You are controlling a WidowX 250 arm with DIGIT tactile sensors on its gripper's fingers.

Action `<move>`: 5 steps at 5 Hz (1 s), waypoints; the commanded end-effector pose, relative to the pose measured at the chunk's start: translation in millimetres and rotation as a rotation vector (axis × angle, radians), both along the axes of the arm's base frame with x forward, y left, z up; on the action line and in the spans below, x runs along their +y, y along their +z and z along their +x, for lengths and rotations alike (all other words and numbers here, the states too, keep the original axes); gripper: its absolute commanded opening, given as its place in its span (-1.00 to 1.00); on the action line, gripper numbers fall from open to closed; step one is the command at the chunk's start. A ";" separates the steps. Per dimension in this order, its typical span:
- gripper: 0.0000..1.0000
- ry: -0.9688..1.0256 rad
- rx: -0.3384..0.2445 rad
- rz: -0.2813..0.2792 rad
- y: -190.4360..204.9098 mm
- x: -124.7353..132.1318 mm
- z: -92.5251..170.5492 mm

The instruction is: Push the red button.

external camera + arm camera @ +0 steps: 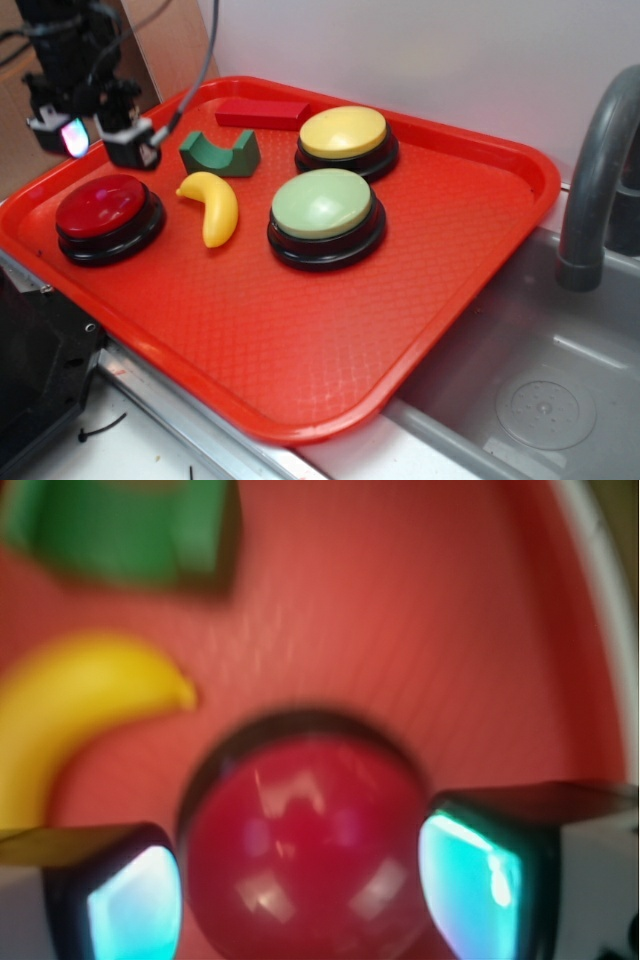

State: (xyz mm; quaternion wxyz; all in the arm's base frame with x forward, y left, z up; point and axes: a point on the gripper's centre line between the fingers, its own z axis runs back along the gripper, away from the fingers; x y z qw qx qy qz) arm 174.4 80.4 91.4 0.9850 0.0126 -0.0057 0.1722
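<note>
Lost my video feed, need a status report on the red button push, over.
End effector open, above the red button, no contact visible. Button centred between the fingers in the wrist view. Toy banana beside it, path unobstructed.

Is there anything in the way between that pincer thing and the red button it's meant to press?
Nothing visible is. The pincer hangs open above the red button, and the wrist view shows the dome directly between its fingertips. The banana and green block lie off to the side on the tray.
</note>
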 end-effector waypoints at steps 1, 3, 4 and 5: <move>1.00 -0.014 -0.090 0.032 45.2 6.6 8.8; 1.00 -0.030 -0.093 0.040 59.8 3.0 5.1; 1.00 -0.027 -0.081 0.028 64.9 2.7 2.8; 1.00 -0.021 -0.069 0.020 67.9 2.9 1.7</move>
